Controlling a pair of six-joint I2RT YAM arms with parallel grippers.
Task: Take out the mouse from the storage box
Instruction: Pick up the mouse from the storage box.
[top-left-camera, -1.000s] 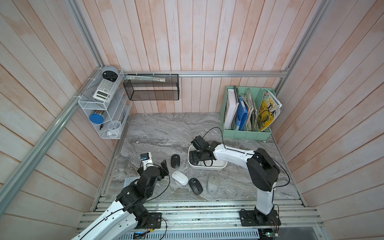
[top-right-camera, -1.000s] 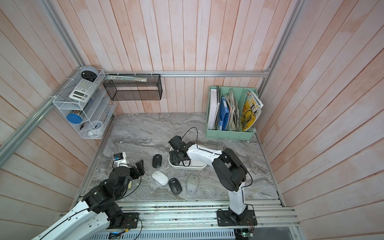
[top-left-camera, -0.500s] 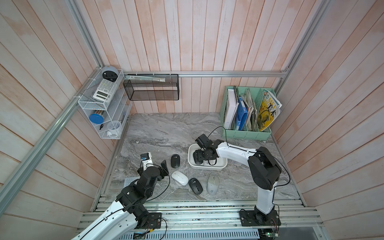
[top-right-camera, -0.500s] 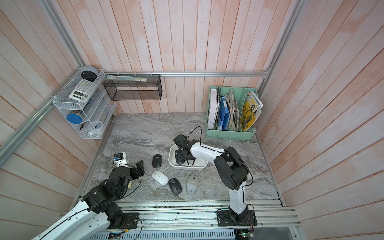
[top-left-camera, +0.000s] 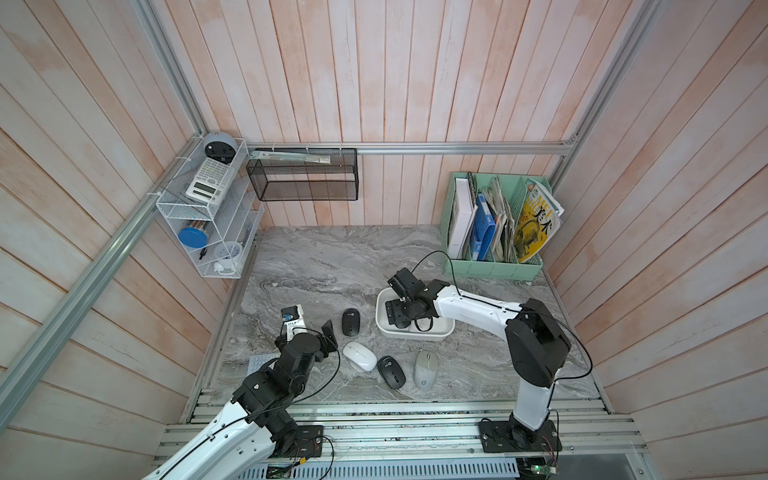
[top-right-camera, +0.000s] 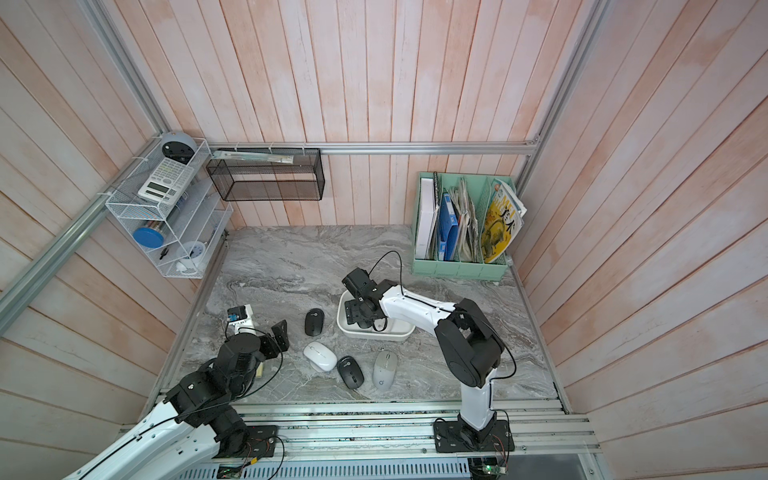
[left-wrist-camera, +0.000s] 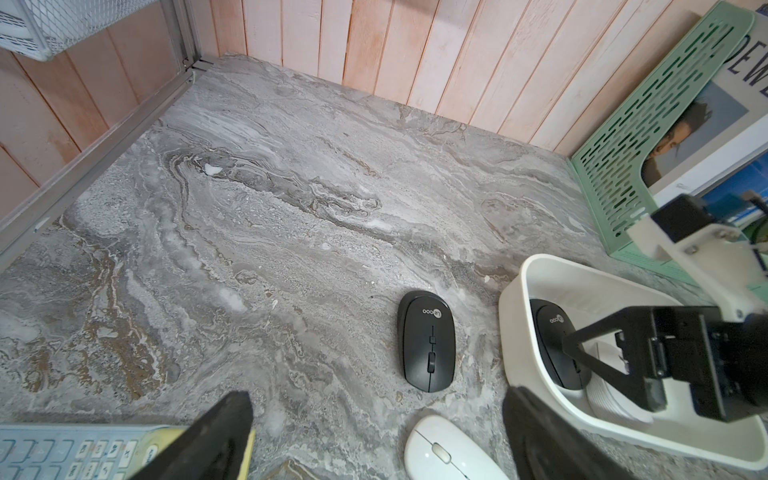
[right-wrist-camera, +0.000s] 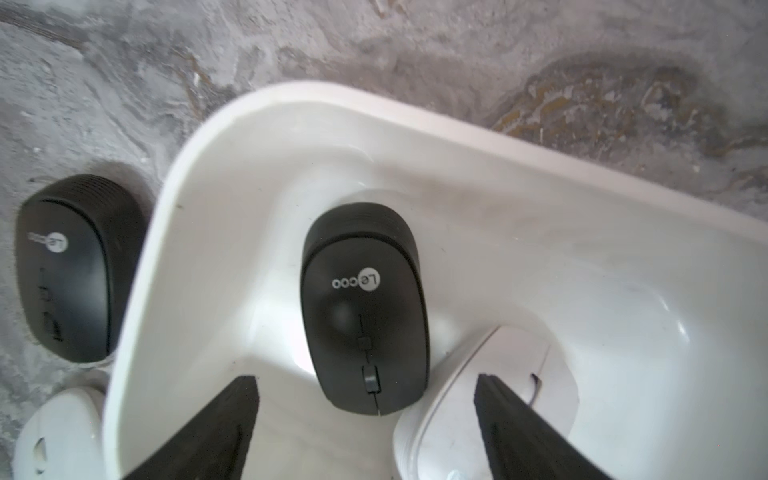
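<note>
storage box (top-left-camera: 415, 336): plain white, centre of both top views
boxed mouse (right-wrist-camera: 363, 307): matte black, white logo
second boxed mouse (right-wrist-camera: 498, 374): white
upper loose mouse (top-left-camera: 350, 322): black
left loose mouse (top-left-camera: 359, 356): white
middle loose mouse (top-left-camera: 391, 372): black
right loose mouse (top-left-camera: 425, 369): pale grey
table (top-left-camera: 324, 266): grey marbling, brownish veins
file holder (top-left-camera: 490, 270): mint green, upper right
walls (top-left-camera: 374, 83): pink-white planks

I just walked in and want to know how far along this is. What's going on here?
The right gripper is down inside the white storage box, jaws open on either side of a black mouse without gripping it. A white mouse lies beside it in the box. Out on the marble table lie a second black mouse, a second white mouse, a third black mouse and a grey mouse. The left gripper hangs open, empty.
</note>
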